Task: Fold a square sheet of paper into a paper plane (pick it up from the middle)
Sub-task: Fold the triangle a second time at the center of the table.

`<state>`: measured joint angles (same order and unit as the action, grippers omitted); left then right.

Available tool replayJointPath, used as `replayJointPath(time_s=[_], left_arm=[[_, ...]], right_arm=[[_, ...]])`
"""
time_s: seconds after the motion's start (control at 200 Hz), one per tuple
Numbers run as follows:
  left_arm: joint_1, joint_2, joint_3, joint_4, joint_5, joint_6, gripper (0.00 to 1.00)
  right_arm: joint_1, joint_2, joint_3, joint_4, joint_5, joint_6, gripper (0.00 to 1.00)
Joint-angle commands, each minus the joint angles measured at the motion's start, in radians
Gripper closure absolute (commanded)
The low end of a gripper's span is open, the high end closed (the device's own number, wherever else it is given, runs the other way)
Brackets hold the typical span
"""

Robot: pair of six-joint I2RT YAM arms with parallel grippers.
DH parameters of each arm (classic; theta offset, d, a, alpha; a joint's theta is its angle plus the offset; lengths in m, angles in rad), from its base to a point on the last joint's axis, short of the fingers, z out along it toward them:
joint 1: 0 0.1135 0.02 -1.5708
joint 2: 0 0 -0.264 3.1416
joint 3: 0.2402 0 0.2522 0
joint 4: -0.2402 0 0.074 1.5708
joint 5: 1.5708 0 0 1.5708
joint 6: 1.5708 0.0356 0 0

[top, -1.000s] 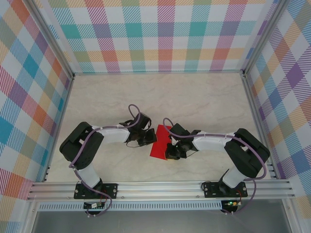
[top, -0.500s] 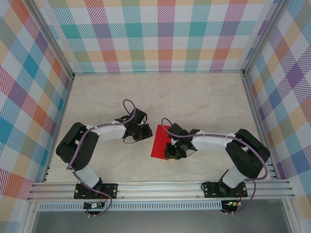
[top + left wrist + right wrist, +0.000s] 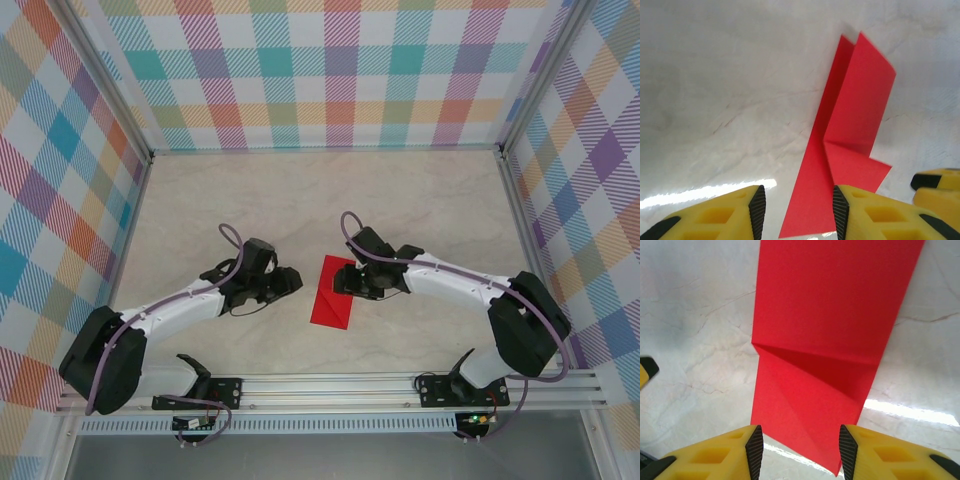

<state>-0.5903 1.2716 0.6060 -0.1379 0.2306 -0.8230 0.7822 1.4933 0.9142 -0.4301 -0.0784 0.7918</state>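
Note:
The square sheet of paper [image 3: 334,292] is bright red and lies folded into a narrow strip on the marble table, with one flap creased and slightly raised. My left gripper [image 3: 292,282] sits just left of it, open. In the left wrist view the paper [image 3: 850,115] lies ahead of the open left gripper [image 3: 799,215], and its near end reaches between the fingertips. My right gripper [image 3: 345,281] is at the strip's right edge, open. In the right wrist view the paper [image 3: 830,315] lies under and ahead of the right gripper [image 3: 800,450]. Neither holds anything. The paper plane is not finished yet.
Checked walls [image 3: 330,70] close in the back and both sides of the table [image 3: 420,200]. An aluminium rail [image 3: 330,390] runs along the near edge by the arm bases. A yellow finger of the right gripper [image 3: 937,187] shows in the left wrist view.
Both grippers have opened and let go of the paper. The left arm has drawn back to the left and risen. The right gripper has shifted back, leaving the folded strip on the table.

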Motion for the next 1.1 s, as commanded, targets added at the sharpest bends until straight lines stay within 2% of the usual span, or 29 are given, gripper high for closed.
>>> replayJointPath(time_s=[0.0, 0.22, 0.52, 0.62, 0.88, 1.095], left_arm=[[0.000, -0.038, -0.050, 0.104, 0.059, -0.062, 0.56], [-0.023, -0.015, -0.088, 0.220, 0.124, -0.100, 0.52], [-0.074, 0.103, -0.069, 0.316, 0.142, -0.132, 0.52], [-0.087, 0.140, -0.064, 0.343, 0.149, -0.140, 0.52], [-0.115, 0.221, -0.044, 0.396, 0.171, -0.145, 0.51], [-0.129, 0.251, -0.040, 0.420, 0.182, -0.140, 0.52]], right_arm=[[-0.015, 0.015, -0.009, 0.002, -0.011, -0.045, 0.52], [-0.062, 0.049, -0.042, 0.035, -0.068, -0.082, 0.51], [-0.077, 0.134, -0.032, 0.061, -0.151, -0.106, 0.53], [-0.078, 0.143, -0.035, 0.075, -0.156, -0.105, 0.58], [-0.094, 0.142, -0.061, 0.106, -0.156, -0.087, 0.79], [-0.101, 0.135, -0.074, 0.108, -0.142, -0.073, 0.84]])
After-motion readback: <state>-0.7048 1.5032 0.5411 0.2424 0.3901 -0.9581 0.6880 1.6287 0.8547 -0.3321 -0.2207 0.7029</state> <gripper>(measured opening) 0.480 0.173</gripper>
